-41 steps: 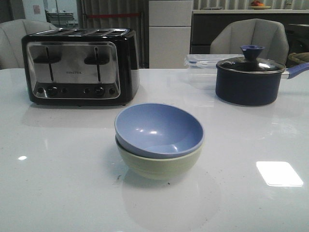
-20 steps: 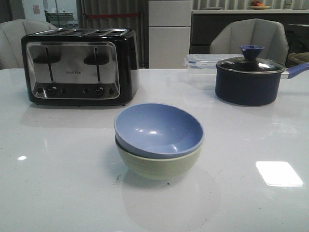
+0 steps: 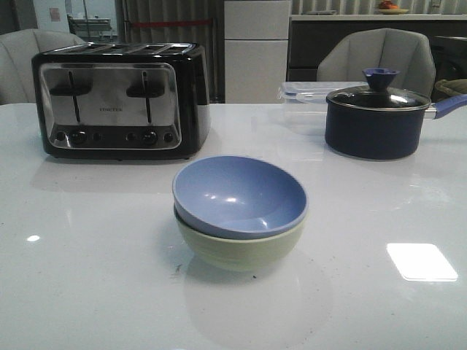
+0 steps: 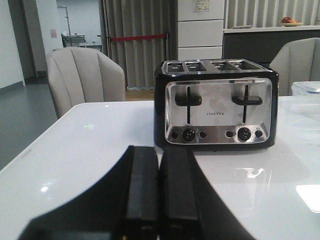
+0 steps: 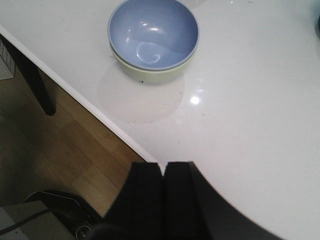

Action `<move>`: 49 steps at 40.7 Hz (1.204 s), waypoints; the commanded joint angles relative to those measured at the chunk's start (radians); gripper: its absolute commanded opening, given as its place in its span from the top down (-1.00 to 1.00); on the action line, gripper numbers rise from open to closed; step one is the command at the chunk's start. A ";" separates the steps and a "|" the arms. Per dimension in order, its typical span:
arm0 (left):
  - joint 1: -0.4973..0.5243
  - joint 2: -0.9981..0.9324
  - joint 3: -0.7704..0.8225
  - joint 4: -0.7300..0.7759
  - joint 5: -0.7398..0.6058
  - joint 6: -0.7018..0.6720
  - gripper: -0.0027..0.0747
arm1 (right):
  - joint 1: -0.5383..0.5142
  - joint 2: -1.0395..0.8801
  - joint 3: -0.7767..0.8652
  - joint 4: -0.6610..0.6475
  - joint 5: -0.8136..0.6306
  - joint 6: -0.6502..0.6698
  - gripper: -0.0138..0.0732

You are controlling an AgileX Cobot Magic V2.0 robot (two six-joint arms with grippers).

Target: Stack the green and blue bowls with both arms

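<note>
The periwinkle blue bowl (image 3: 239,194) sits nested inside the pale green bowl (image 3: 241,251) in the middle of the white table. The stack also shows in the right wrist view, blue bowl (image 5: 152,31) on green bowl (image 5: 150,76), near the table edge. My right gripper (image 5: 163,167) is shut and empty, held above the table's edge, well apart from the bowls. My left gripper (image 4: 158,152) is shut and empty, above the table facing the toaster; the bowls do not show in its view. Neither arm shows in the front view.
A black and chrome toaster (image 3: 120,98) stands at the back left, also in the left wrist view (image 4: 217,110). A dark navy lidded pot (image 3: 378,117) and a clear plastic box (image 3: 306,98) stand at the back right. The table edge (image 5: 85,102) borders wooden floor.
</note>
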 commanded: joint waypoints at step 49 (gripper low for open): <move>-0.021 -0.020 0.003 -0.004 -0.091 -0.011 0.69 | -0.267 -0.151 0.177 -0.035 -0.357 -0.013 0.55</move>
